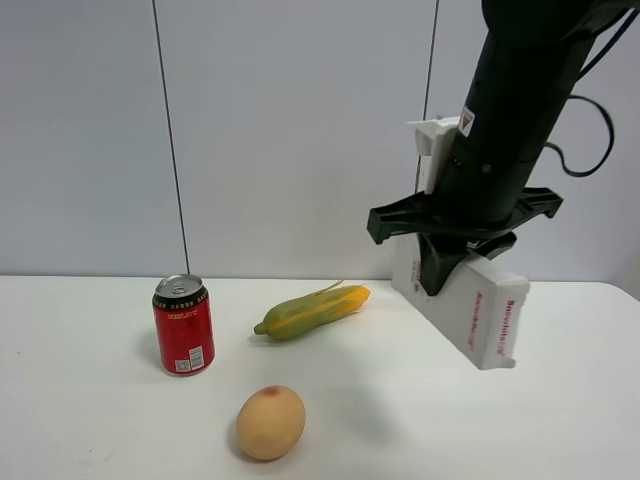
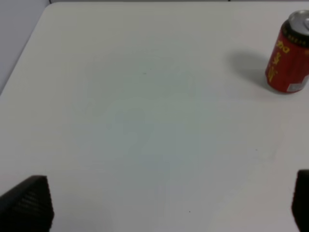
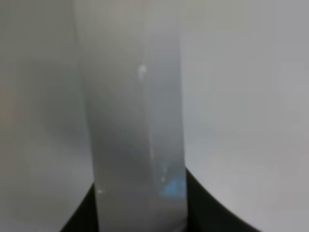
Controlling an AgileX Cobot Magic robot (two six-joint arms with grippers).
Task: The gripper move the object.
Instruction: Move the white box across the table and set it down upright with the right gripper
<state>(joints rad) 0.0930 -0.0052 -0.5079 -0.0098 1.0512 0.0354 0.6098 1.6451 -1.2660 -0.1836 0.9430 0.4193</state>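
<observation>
The carton [image 1: 470, 305] is at the right of the surface [image 1: 100, 420], gripped near its far end by the right claw [image 1: 447, 268]. Whether it touches the surface I cannot tell. To its left lie corn [image 1: 312, 312], a tan fruit [image 1: 270, 422] and an upright can [image 1: 183, 325]. The left claw [image 2: 164, 205] hangs wide apart over bare surface.

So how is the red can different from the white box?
The can is red and round; the box is white and flat-sided. The can stands upright alone; the box is tilted, gripped by the right end effector. The box is longer than the can. Both carry lettering.
</observation>
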